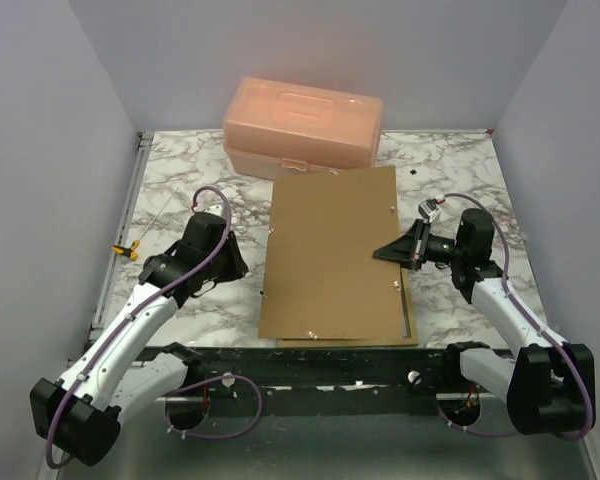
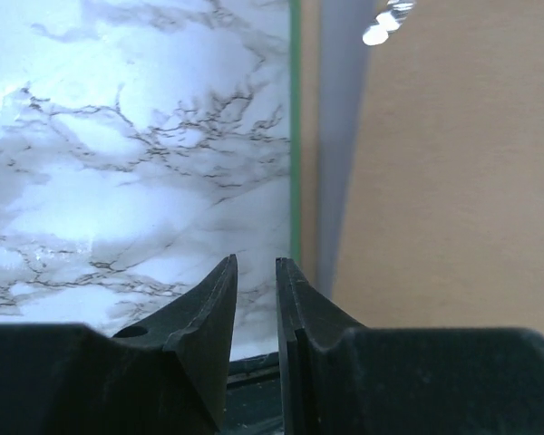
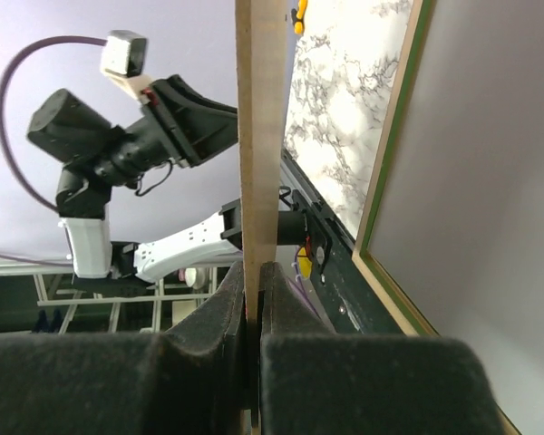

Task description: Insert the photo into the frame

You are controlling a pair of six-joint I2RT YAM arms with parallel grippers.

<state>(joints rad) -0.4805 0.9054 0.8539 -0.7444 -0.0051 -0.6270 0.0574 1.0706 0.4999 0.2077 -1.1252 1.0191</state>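
The frame lies flat mid-table, showing as a thin pale strip under the brown backing board. Its green edge runs beside the marble. My right gripper is shut on the board's right edge and holds that side raised. The wrist view shows the board edge-on between the shut fingers of the right gripper. Beside it is the frame, with a plain grey surface inside it. My left gripper hovers at the frame's left side. The left gripper is open and empty. The photo is hidden.
A peach plastic box stands at the back, just behind the board's far edge. A small yellow clamp sits on the metal rail along the table's left side. Purple walls close in on the left, right and back.
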